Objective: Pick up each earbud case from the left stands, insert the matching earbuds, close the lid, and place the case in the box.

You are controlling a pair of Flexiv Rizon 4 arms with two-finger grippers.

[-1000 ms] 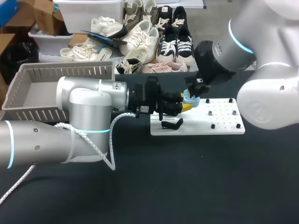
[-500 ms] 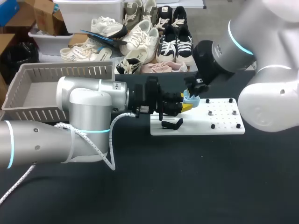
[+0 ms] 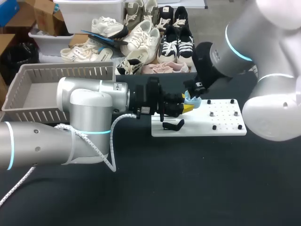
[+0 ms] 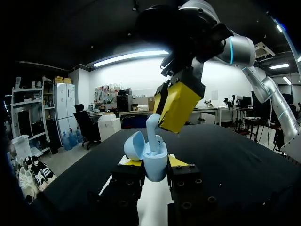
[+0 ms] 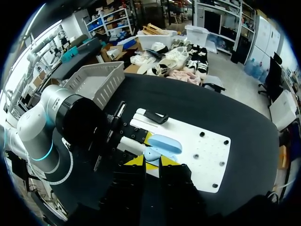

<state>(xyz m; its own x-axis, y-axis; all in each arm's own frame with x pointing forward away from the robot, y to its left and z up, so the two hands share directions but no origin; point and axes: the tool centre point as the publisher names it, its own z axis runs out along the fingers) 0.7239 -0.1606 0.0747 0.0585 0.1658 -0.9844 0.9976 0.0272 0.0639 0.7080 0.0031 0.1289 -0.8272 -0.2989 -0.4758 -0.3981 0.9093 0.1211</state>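
Earbud case (image 4: 155, 170) gripped by horizontal left pincer (image 4: 155, 162).

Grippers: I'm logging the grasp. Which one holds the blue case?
The left gripper, shut on the open case; the right gripper pinches an earbud above it.

Light-blue earbud case (image 4: 156, 170) upright, lid (image 4: 135, 145) hinged open, clamped from both sides in left gripper (image 4: 155, 161) above far edge of white stand plate (image 3: 221, 123). Matching earbud (image 4: 153, 129) upright, lower end in case opening, pinched by right gripper (image 5: 153, 161). Grey slatted box (image 3: 33, 94) at table's far-left corner.
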